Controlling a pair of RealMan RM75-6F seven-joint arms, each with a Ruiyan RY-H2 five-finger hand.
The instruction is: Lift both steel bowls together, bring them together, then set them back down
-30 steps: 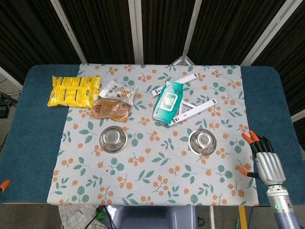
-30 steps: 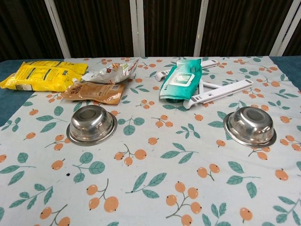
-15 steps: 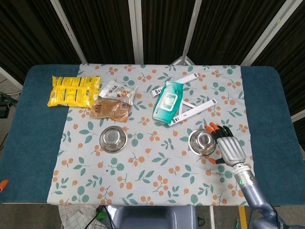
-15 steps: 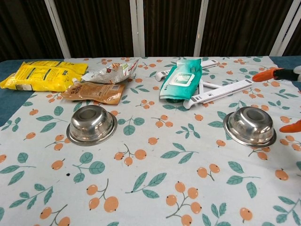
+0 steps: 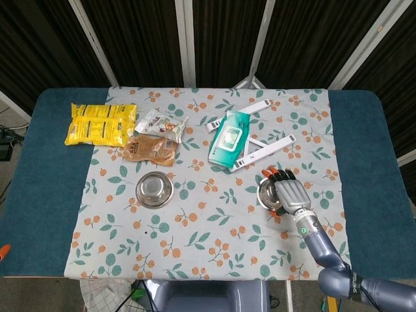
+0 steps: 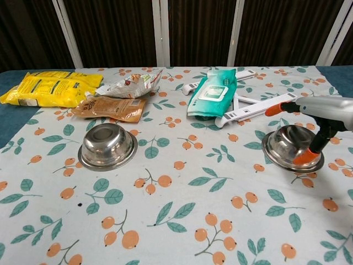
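Observation:
Two steel bowls sit upside down on the flowered cloth. The left bowl stands alone, with no hand near it. My right hand hovers over the right bowl, covering its right half in the head view. Its fingers are spread above the bowl and the orange thumb tip points down at the near right rim; nothing is gripped. Of my left hand, only an orange tip shows, at the lower left edge of the head view.
Behind the bowls lie a yellow snack bag, a brown pouch, a white packet, a teal wet-wipes pack and a white folding stand. The wipes and stand are just beyond the right bowl.
My right hand has moved from the table's right front edge leftward and forward to above the right bowl. Neither bowl has moved.

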